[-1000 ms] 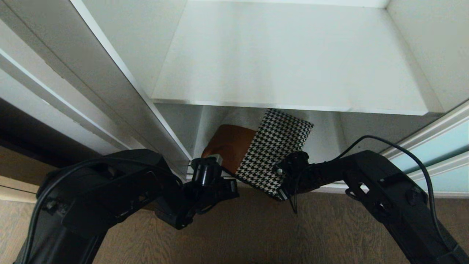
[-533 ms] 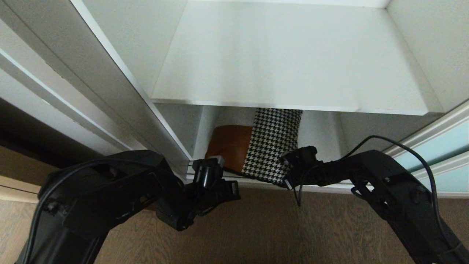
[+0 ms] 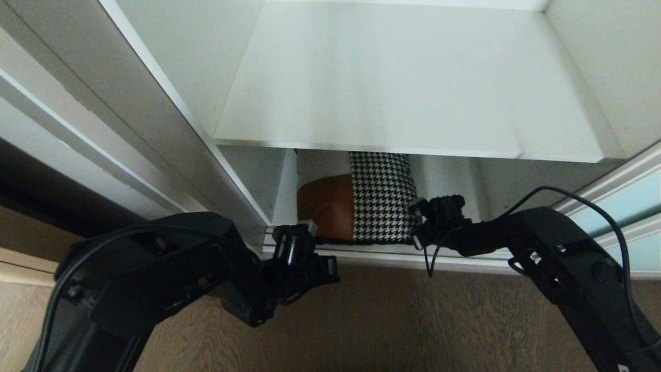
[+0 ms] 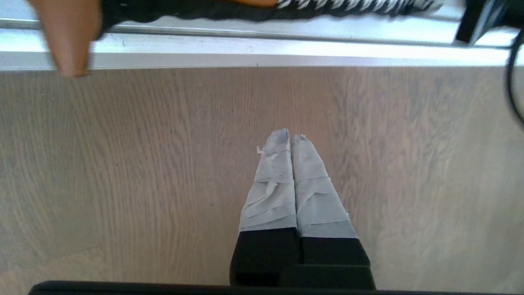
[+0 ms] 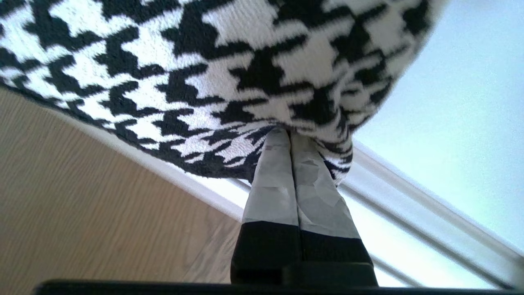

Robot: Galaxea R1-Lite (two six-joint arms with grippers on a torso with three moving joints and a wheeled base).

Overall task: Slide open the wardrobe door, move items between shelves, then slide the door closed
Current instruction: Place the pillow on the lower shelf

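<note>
Patchwork cushion (image 3: 361,209) is lying on the lower shelf (image 3: 454,186) of the wardrobe, just inside the front track, at about 6 o'clock below the upper shelf (image 3: 408,88). It is showing a smooth brown leather patch at 9 o'clock and a woven black-and-white houndstooth patch at 3 o'clock, with a black edge running along the near side. Its far part is hiding under the upper shelf's front lip, so the full outline is not readable. Right gripper (image 5: 291,135) is pressing its tape-wrapped fingers, closed tight together, against the puckered houndstooth corner; whether cloth is pinched between the tips is not clear, since the fabric is covering them. Left gripper (image 4: 290,137) is hanging over the wood-grain floor (image 3: 372,320) near the track, taped fingers closed on nothing, apart from the cushion. Shelves are flat matt white boards with white side walls. Sliding wardrobe door (image 3: 619,206), frosted pale aqua glass in a slim pale frame, is showing only as a strip at 3 o'clock, cut off by the picture edge.
</note>
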